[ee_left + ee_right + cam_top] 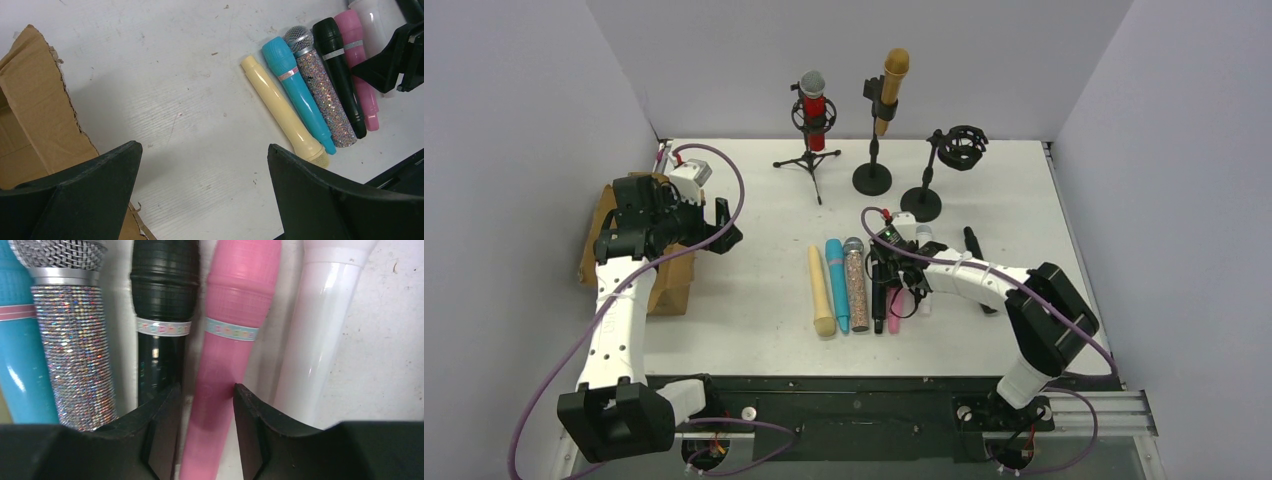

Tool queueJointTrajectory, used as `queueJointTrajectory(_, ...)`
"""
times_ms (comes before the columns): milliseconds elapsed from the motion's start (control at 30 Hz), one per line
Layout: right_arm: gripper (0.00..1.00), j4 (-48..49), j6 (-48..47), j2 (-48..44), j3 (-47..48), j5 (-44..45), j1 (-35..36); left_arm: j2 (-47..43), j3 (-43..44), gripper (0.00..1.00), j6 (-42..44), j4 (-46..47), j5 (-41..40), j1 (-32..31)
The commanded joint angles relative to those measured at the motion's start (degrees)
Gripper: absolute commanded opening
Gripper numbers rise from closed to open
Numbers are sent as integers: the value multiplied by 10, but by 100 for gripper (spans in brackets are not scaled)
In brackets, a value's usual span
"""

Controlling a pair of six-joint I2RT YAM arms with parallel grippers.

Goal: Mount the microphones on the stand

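Observation:
Several microphones lie side by side on the white table: cream [821, 292], teal [837, 283], glittery [856, 285], black [164, 290], pink [235, 315] and white [320, 330]. My right gripper [205, 395] is down over the pink microphone's handle, jaws straddling it. The right finger touches it and a thin gap shows at the left finger. The pink one still lies on the table. A red microphone [814, 105] and a golden-brown one [891, 85] sit in stands at the back. A third stand [962, 148] has an empty holder. My left gripper [205, 150] hangs wide open over bare table.
A torn cardboard box [669, 285] sits at the left edge under the left arm. Another black microphone [973, 243] lies right of the row, near the base of the empty stand. Grey walls close in the table on three sides.

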Motion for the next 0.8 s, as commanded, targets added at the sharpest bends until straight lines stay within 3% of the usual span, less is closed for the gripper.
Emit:
queueJointTrajectory(0, 40, 27, 2, 13, -3, 14, -8, 1, 14, 96, -2, 2, 17, 5)
queueJointTrajectory(600, 45, 52, 4, 43, -32, 20, -8, 3, 13, 96, -6, 6, 34, 4)
queueJointTrajectory(767, 33, 50, 5, 16, -27, 23, -9, 3, 24, 96, -16, 5, 51, 3)
